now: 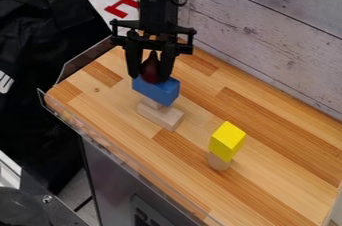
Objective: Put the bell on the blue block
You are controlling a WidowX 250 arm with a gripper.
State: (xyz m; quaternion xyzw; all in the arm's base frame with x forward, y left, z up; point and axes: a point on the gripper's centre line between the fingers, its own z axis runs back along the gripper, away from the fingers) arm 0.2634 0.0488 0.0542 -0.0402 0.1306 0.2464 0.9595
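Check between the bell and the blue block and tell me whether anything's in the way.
Nothing visible is: the dark red, pointed bell, inside the black gripper, is right at the top of the blue rectangular block. The bright yellow block stands off to the lower right, clear of them.

Gripper above blue blk; dk red bell prob. touching blk's top.

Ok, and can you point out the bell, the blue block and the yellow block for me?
Bell [152,70]: camera view, middle of its dark red body.
Blue block [157,91]: camera view, middle of its long side.
Yellow block [227,140]: camera view, middle of its visible surface.
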